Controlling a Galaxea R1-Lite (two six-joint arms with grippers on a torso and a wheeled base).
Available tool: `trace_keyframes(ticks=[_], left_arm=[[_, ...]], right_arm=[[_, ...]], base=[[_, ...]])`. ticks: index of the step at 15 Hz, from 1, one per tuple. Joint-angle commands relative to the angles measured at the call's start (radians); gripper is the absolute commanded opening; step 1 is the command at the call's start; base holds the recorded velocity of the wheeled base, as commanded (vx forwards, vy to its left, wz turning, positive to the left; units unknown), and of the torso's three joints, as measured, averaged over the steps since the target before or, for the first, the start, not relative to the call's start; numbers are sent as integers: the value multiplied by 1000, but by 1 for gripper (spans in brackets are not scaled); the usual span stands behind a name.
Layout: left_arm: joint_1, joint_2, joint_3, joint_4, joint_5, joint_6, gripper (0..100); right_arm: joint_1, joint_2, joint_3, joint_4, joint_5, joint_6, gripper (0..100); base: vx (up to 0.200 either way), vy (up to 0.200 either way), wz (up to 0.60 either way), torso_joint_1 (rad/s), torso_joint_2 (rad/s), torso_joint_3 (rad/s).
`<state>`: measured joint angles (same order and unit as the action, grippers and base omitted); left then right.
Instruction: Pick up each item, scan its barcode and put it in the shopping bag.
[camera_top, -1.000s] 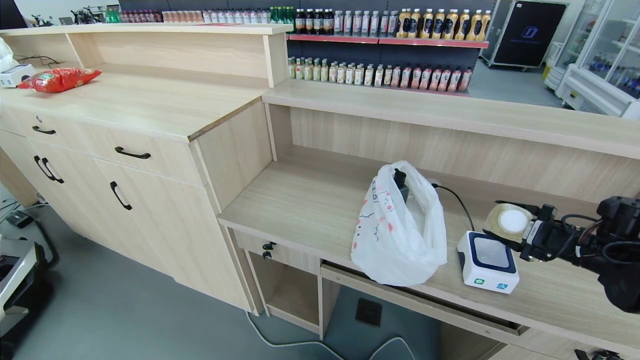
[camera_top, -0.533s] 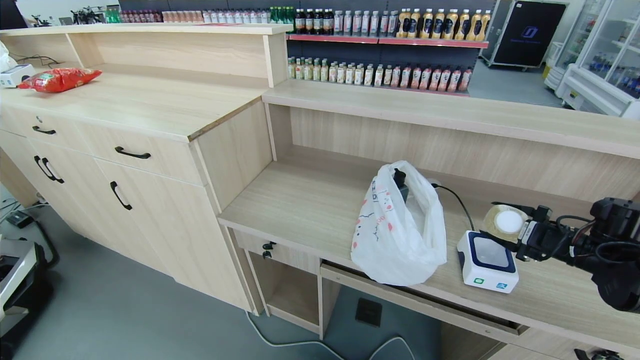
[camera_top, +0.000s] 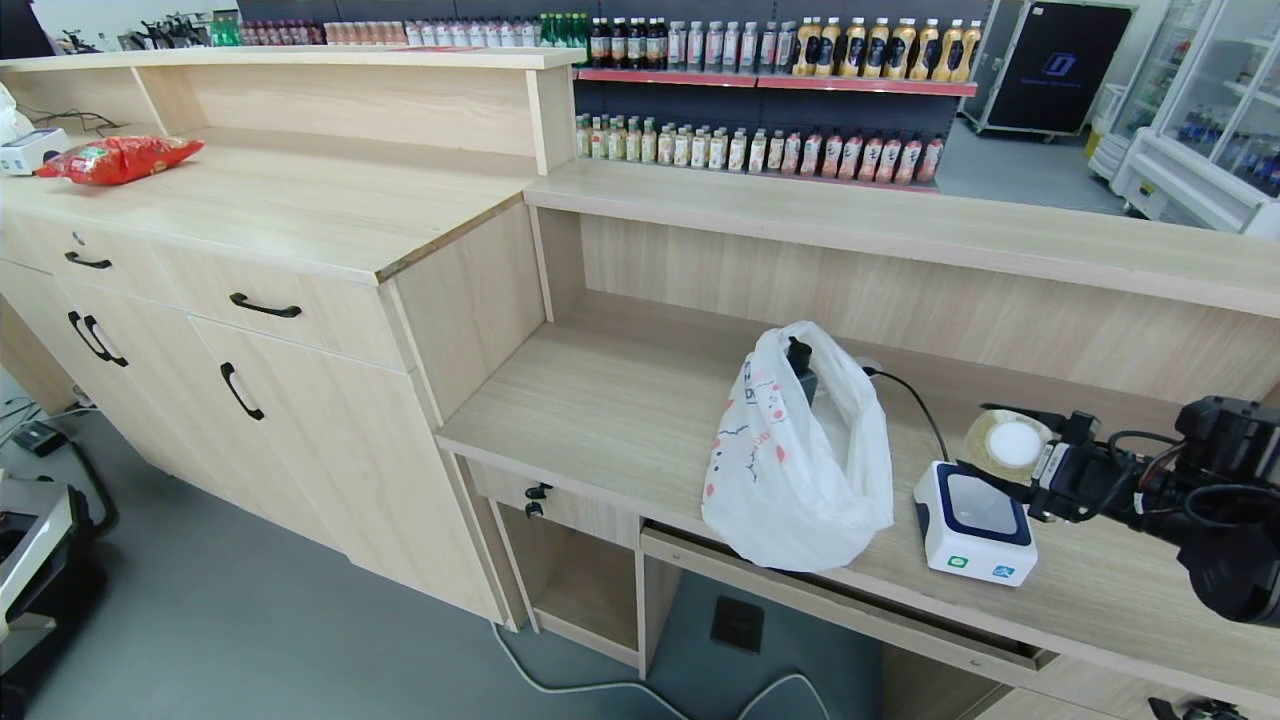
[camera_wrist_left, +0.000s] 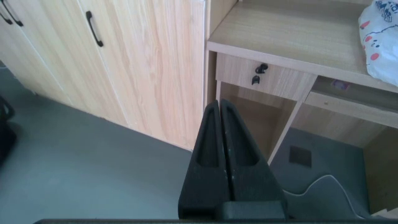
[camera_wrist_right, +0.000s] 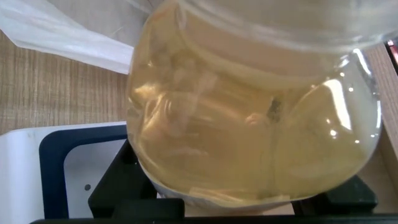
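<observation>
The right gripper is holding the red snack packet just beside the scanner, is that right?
Not quite. The right gripper is holding a white-lidded jar just beside the scanner, as the head view shows; the red snack packet lies on the far counter.

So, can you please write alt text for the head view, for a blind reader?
The right gripper, jaws shut on a clear jar with a white lid, holds it close to the white barcode scanner on a wooden shop counter. A white shopping bag stands left of the scanner; a red snack packet lies on the higher counter, far left.
</observation>
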<state>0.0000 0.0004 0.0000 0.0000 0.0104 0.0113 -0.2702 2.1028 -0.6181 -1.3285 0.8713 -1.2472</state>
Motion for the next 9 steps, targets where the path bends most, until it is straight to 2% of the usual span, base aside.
trace_keyframes(ticks=[1,9], left_arm=[[0,0,0,0,0,-1,0],[0,0,0,0,0,1,0]], right_arm=[[8,10,-12,-1,0,0,0],[23,14,-19,-1,0,0,0]], base=[[0,0,0,0,0,0],[0,0,0,0,0,0]])
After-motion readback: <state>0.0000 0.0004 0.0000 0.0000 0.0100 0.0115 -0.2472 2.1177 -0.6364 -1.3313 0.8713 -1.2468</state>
